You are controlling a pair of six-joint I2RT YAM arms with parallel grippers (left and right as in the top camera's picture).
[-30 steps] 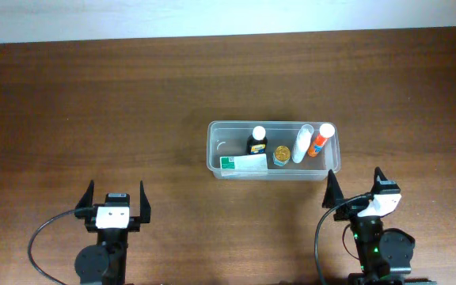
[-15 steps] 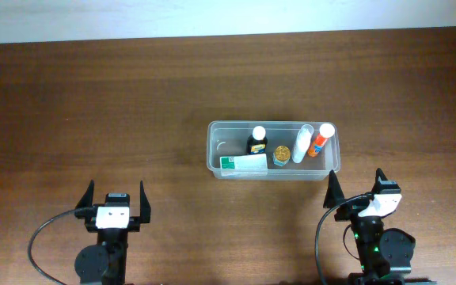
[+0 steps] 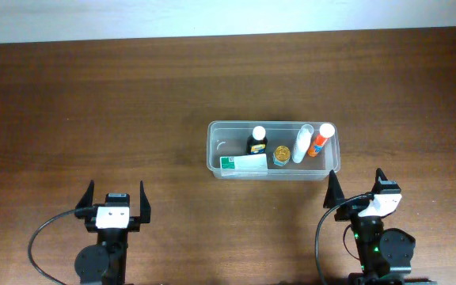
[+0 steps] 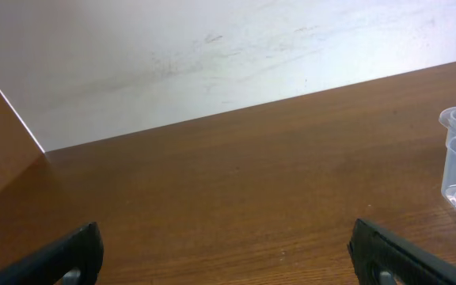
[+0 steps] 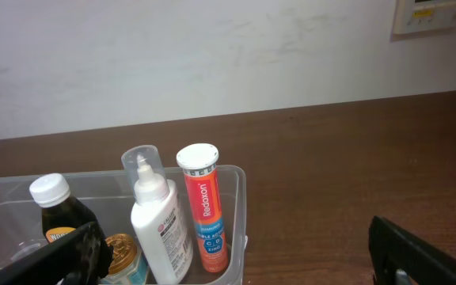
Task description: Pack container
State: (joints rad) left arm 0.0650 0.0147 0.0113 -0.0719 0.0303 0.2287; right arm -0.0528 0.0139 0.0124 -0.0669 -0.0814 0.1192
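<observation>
The clear plastic tub with rounded corners (image 3: 226,148) sat near the right gripper (image 3: 355,178), little bottles (image 3: 257,141) inside. That and the left gripper (image 3: 116,190) gaped open, empty. Best not to bump the tub.

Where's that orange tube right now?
In the overhead view the orange tube sits at the right end of the container, beside the white bottle, just beyond the right gripper.

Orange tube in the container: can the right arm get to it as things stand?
Probably yes. The right hand sits open by the right end of the container, where the orange tube stands, cap above the rim. Nothing lies between them; the white bottle close beside it may crowd a finger.
</observation>
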